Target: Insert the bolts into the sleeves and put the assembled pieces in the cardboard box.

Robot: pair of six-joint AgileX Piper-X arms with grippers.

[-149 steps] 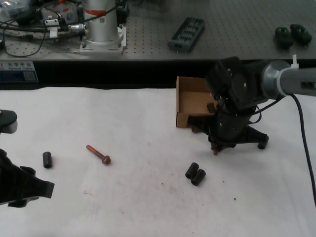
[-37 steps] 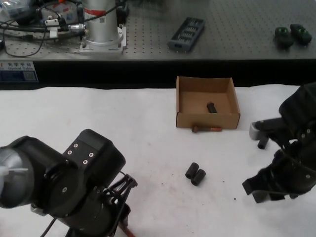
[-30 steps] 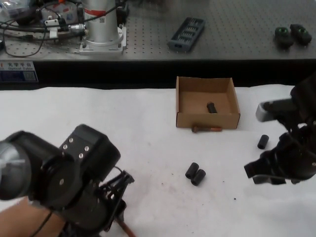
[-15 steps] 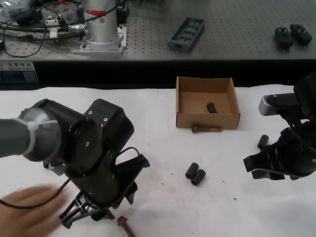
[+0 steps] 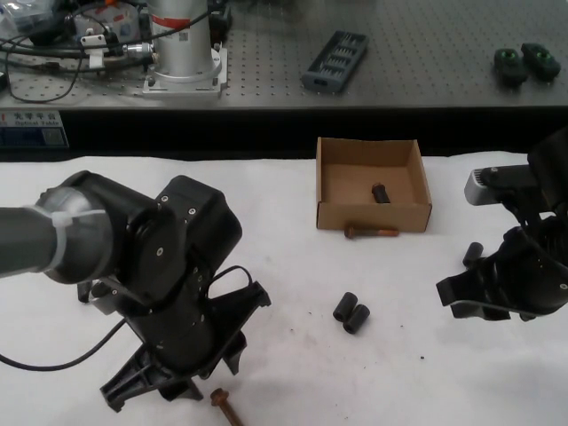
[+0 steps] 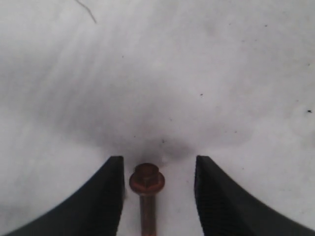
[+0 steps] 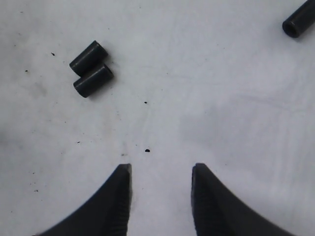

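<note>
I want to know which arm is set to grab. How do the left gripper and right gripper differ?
The left gripper has a bolt lying between its fingers; the right gripper has bare cloth between its. The left gripper is at the cloth's left, the right gripper at its right, with a pair of sleeves ahead. Both are open, the left low over the cloth, the right well above it.

I am standing in a lab, by the look of it. Behind the bench under its white sheet [image 5: 284, 204] runs a grey metal optical table drilled with a regular grid of holes [image 5: 426, 53] (a lab fixture if ever there was one). On it stand an upright silver metal column on a base plate [image 5: 182, 35], a tangle of black cables [image 5: 44, 49] and a dark slotted plastic rack [image 5: 335, 60].
</note>
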